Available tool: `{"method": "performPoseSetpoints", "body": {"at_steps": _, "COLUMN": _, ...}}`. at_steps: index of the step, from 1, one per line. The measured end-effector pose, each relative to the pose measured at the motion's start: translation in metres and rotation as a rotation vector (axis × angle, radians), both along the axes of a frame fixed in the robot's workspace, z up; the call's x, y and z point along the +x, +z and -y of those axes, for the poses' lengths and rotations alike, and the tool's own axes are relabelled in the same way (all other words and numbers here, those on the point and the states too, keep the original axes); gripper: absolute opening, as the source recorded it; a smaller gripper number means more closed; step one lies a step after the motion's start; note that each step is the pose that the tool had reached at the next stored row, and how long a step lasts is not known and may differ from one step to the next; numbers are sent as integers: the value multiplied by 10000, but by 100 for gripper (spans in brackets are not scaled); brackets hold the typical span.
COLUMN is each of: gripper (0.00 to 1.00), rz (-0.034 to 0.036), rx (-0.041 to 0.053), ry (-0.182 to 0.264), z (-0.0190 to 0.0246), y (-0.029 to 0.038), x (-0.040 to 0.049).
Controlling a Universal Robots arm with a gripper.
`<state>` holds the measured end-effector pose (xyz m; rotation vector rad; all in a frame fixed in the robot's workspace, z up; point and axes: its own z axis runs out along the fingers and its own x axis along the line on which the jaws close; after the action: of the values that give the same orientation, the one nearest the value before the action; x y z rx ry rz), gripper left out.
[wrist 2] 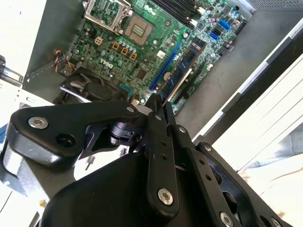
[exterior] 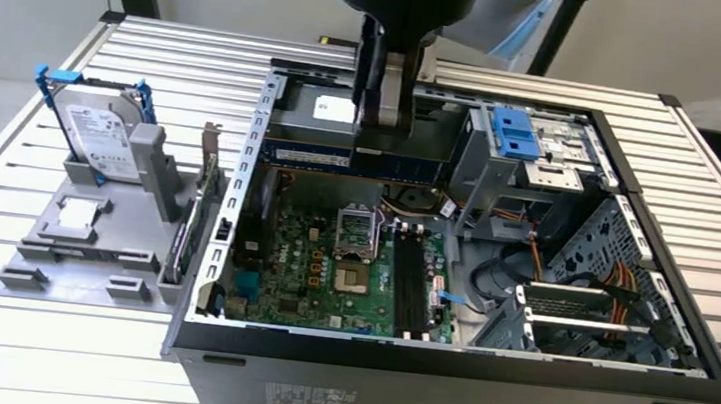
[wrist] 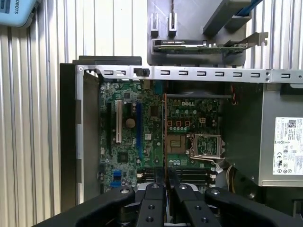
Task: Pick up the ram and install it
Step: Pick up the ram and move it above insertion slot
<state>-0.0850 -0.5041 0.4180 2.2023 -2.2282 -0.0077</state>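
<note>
While the ram (exterior: 325, 158) was clamped between the closed fingers of the gripper (exterior: 383, 142), the picking-up part of the task could be judged done. In the exterior view the blue stick was held on edge, lengthwise across the open computer case (exterior: 451, 360), above the motherboard (exterior: 314, 258) and clear of it. In the second wrist view the ram (wrist 2: 187, 64) was seen running out from the fingertips over the board. In the first wrist view the ram (wrist: 164, 137) was shown edge-on as a thin line extending from the gripper (wrist: 165, 189). The dark memory slots (exterior: 414, 288), toward the exterior view's right of the board, were seen unfilled, and the stick was held apart from them, nearer the far side of the case. Installation was therefore judged left to do: nothing was seated. The hard drive (exterior: 99, 139) and the bracketed card (exterior: 200, 200) were seen standing in the grey holder (exterior: 73, 262) beside the case.
</note>
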Motion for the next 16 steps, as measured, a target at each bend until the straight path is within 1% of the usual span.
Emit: {"method": "performPoseSetpoints", "body": {"at_steps": 16, "gripper": 0, "rz": -1, "rx": 0, "ry": 0, "z": 0, "y": 0, "x": 109}}
